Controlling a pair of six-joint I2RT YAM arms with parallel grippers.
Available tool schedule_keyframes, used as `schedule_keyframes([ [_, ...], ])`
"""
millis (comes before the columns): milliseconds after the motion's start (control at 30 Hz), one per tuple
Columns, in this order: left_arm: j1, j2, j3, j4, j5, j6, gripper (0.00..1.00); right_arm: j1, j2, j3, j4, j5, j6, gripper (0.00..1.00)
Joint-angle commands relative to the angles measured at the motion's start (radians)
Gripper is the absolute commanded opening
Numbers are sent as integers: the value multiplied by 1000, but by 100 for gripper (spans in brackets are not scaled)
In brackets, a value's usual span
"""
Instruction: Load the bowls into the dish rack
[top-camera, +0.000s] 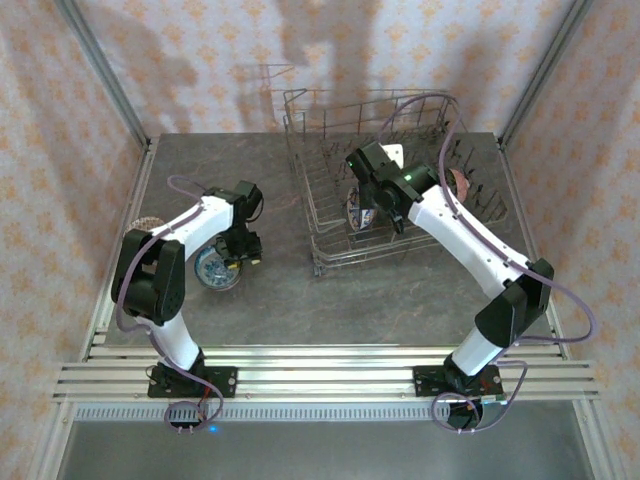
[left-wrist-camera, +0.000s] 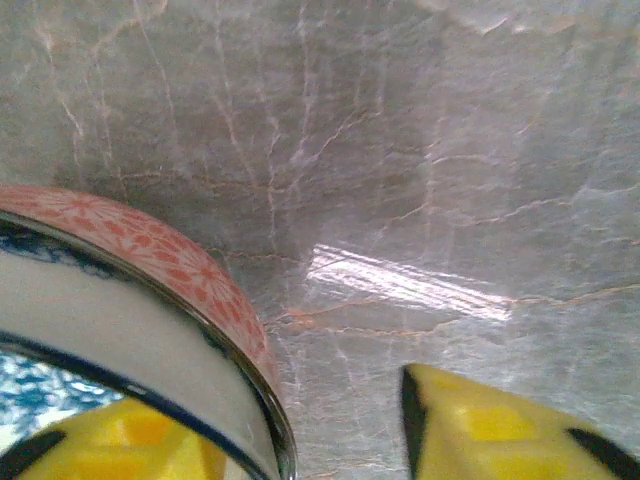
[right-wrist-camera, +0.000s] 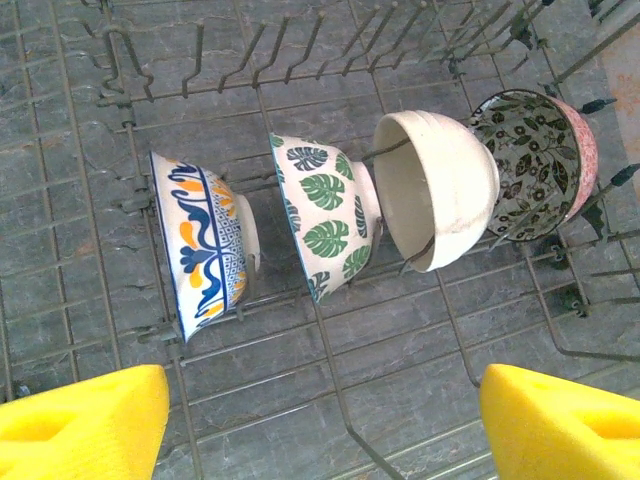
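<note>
A bowl (left-wrist-camera: 150, 245) with a pink floral outside and a blue-rimmed, blue-patterned inside sits on the grey table; it also shows in the top view as the bowl (top-camera: 215, 270). My left gripper (left-wrist-camera: 300, 440) is low over it and open, straddling its wall. One yellow finger (left-wrist-camera: 120, 440) is inside, and the other is outside with a gap to the wall. My right gripper (right-wrist-camera: 320, 430) hangs open and empty over the dish rack (right-wrist-camera: 330, 380). Several bowls stand on edge between the tines: blue-and-orange (right-wrist-camera: 205, 245), green leaf (right-wrist-camera: 325, 215), cream (right-wrist-camera: 440, 185), dark floral (right-wrist-camera: 535, 165).
Another patterned bowl (top-camera: 145, 224) lies at the table's left edge, behind my left arm. The dish rack (top-camera: 330, 262) occupies the back right of the table, with its raised wire sides around my right gripper (top-camera: 385, 215). Bare table lies between the two arms.
</note>
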Motion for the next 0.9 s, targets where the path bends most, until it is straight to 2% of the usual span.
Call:
schedule_keyframes([
  [0,-4,-74,72,-50,-56,25,55,-2,-40,7,-51,17,28,81],
  [200,50,-223,38,-102,-74,52,61,16,-44,21,-61,9,29,81],
  [433,237,-379,-163,-65,11,58,61,46,-38,33,-70,16,35,81],
  [633,299,-384,-223,-28,35,72,61,66,-21,54,-82,19,33,81],
  [867,303,-332,-233,37,106,79,59,78,-15,60,-92,28,34,81],
])
